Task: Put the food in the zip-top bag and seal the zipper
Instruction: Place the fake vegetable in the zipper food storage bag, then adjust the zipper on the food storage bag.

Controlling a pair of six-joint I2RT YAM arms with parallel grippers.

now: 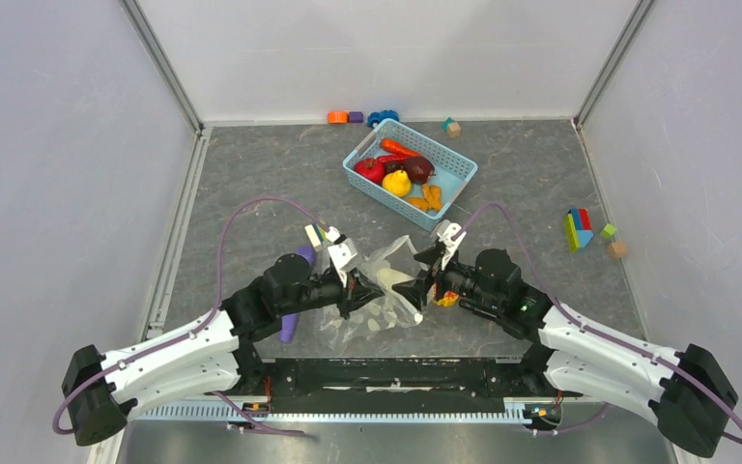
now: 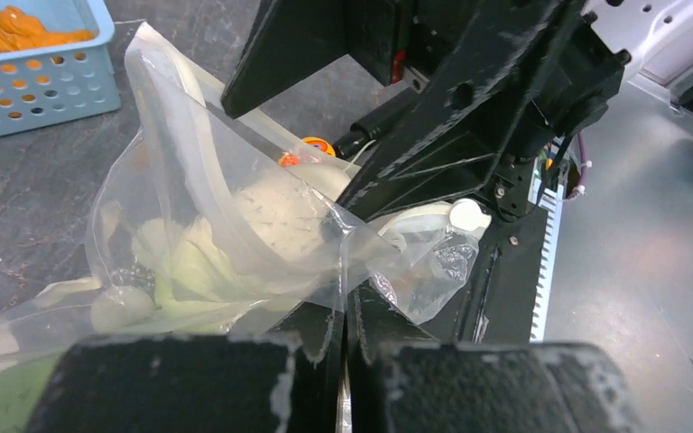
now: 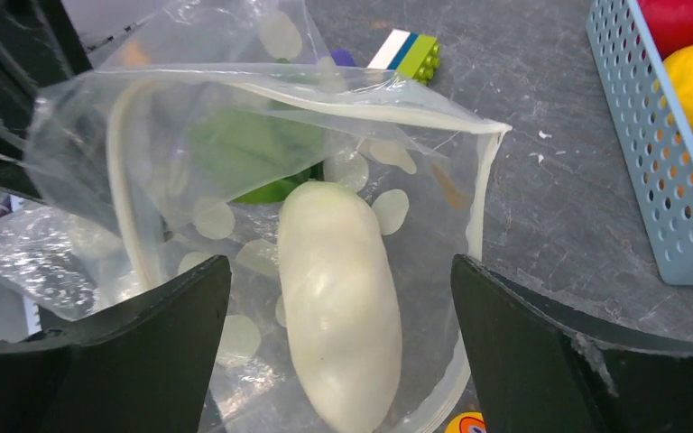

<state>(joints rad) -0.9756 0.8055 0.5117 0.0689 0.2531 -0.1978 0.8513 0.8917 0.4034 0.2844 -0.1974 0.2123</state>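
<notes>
The white-and-black left arm [image 1: 184, 353] and right arm [image 1: 589, 348] reach low toward frame centre, facing each other. The left gripper [image 2: 343, 352] pinches the clear dotted plastic bag [image 2: 189, 198]; the right gripper [image 3: 338, 266] has its jaws spread wide.

No word, number, brand or sign can be read in any of the three views. The bag [image 3: 81, 135] carries only plain white dots and no lettering. At the lower edge of the right wrist view, a small round yellow-and-orange disc [image 3: 466, 423] shows a few coloured marks that may be a print. It is cut off by the frame and too small to read.
</notes>
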